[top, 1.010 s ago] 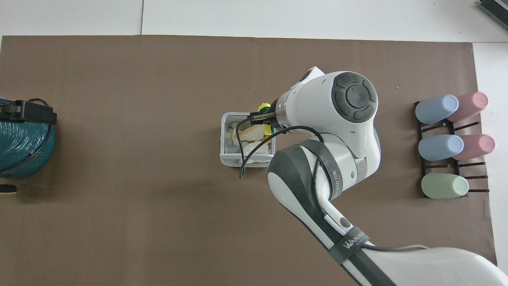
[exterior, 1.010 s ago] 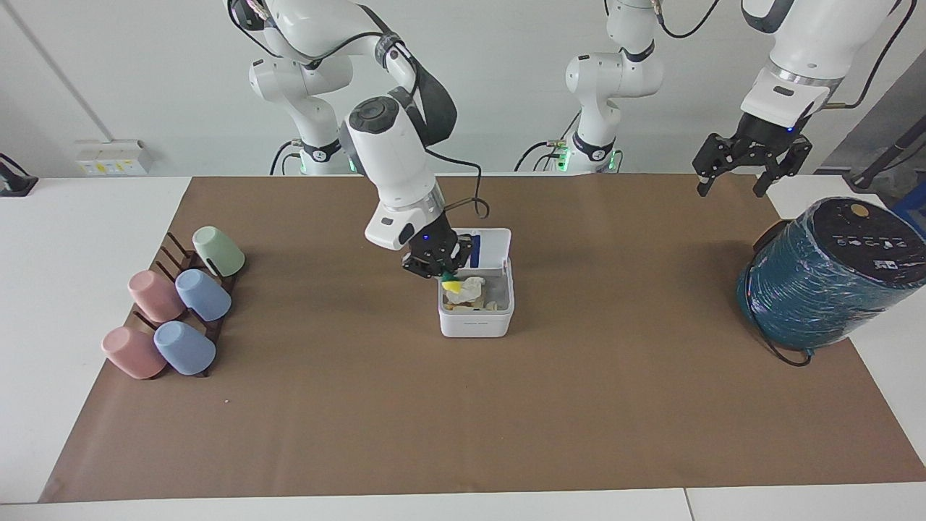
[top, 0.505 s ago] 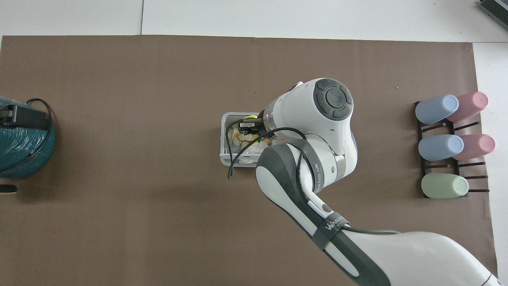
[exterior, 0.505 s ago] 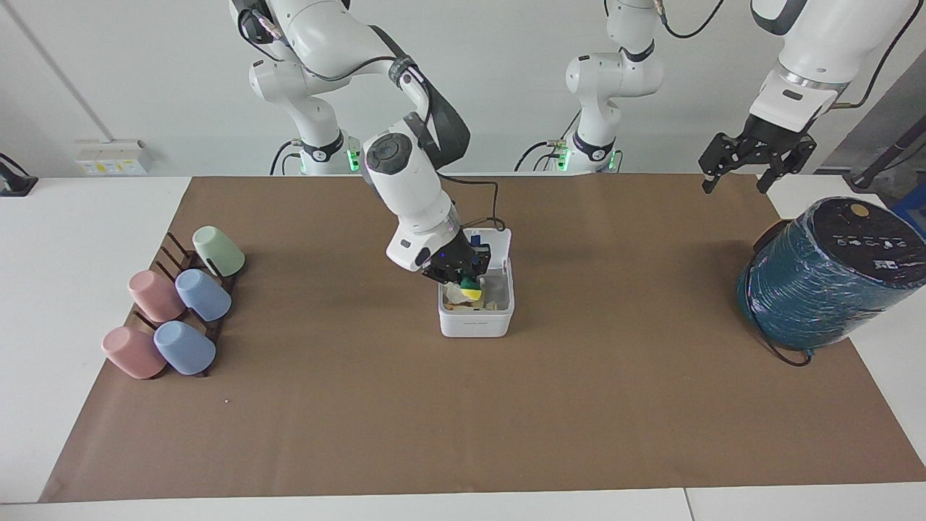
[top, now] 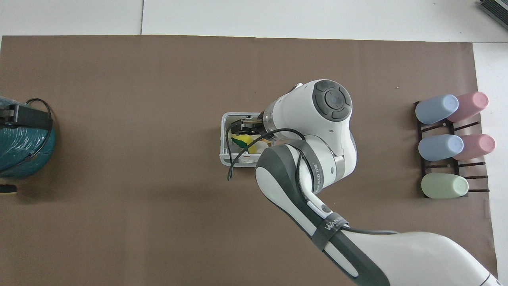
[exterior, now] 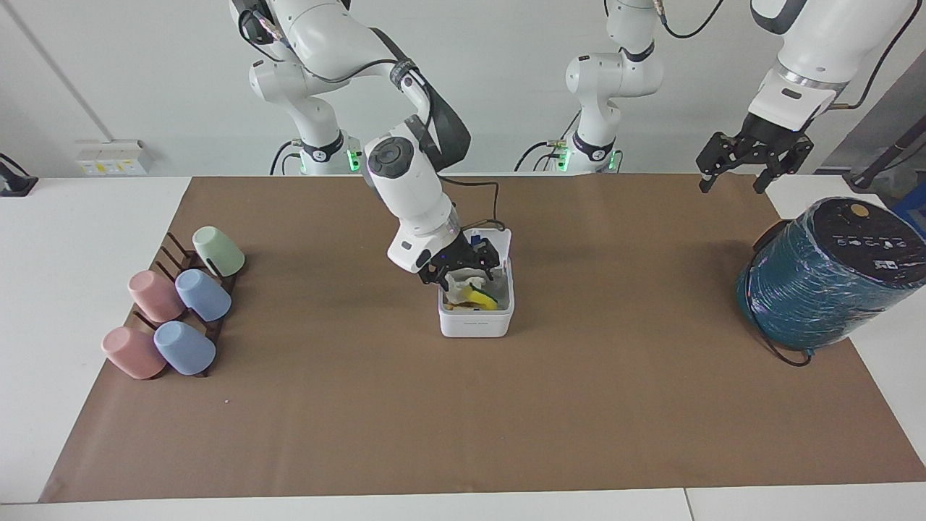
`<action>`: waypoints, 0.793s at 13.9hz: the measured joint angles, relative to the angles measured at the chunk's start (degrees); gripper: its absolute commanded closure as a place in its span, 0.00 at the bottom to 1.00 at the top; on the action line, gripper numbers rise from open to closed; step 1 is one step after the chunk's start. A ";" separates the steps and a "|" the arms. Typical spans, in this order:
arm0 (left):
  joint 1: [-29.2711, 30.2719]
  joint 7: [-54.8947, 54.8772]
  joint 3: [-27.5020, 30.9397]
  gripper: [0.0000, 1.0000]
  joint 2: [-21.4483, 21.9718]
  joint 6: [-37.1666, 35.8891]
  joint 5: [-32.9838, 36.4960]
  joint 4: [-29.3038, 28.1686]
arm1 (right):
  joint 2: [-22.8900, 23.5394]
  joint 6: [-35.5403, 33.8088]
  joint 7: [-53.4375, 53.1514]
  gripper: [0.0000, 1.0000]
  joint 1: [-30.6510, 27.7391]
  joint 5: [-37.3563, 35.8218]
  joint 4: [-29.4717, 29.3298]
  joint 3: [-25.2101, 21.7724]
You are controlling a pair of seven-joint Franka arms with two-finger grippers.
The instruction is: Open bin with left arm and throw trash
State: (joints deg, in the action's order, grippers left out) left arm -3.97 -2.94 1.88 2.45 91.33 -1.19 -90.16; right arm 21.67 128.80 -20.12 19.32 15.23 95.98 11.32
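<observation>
The bin sits mid-tabletop with its lid tipped up on the side nearer the robots. Inside lie the trash scraps: the yellow-and-green sponge bit on top, with a white paper wad beside it. The right claw hangs just over the bin's open mouth, fingers apart, holding nothing. The left claw waits high toward its own end of the tabletop, near the teal-wrapped cylinder, fingers apart. These scraps look light and soft; each should pinch easily across its middle.
</observation>
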 measured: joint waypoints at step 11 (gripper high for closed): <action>-0.04 -0.54 -0.37 0.00 0.35 -4.11 -0.02 0.01 | -10.53 -6.79 0.04 0.00 -10.95 -13.24 -0.96 -2.91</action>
State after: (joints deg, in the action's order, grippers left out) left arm -4.01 -3.48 1.51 2.81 87.22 -1.21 -90.15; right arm 11.15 122.00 -20.08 8.37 1.99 95.02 8.41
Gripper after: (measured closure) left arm 0.000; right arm 0.000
